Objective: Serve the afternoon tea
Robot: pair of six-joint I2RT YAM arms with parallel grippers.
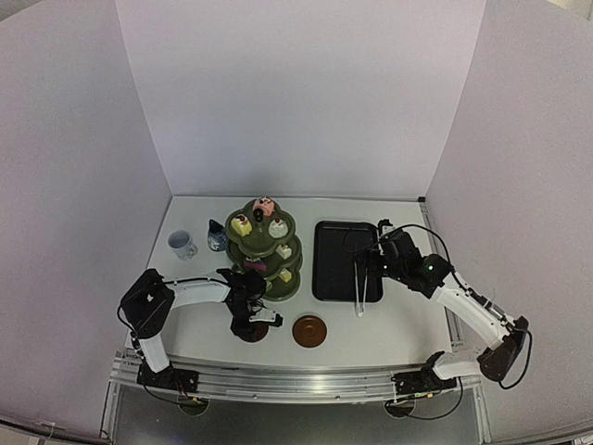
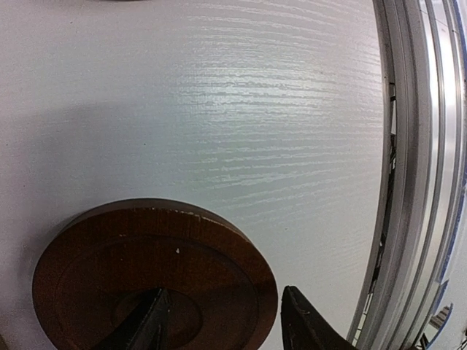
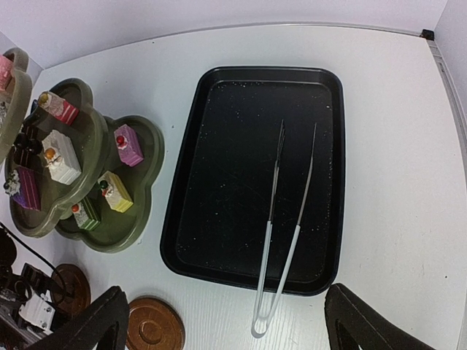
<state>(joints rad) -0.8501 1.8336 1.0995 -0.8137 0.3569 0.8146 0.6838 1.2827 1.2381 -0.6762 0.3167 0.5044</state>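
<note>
Round brown wooden coaster (image 2: 146,262) lies flat by the table's (image 2: 219,109) near edge, left of centre. Left claw (image 2: 224,295) straddles its rim, released — lift straight up so neither finger drags it. Right claw (image 1: 373,263) gapes empty, well apart.

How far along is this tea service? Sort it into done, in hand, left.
Done: cakes sit on the stand, the tray holds only the tongs, and one coaster lies near the front edge.
In hand: the left gripper, jaws apart, hangs over the other coaster.
Left: mug and pot sit far left, off both coasters. The right gripper hovers open above the tray.
</note>
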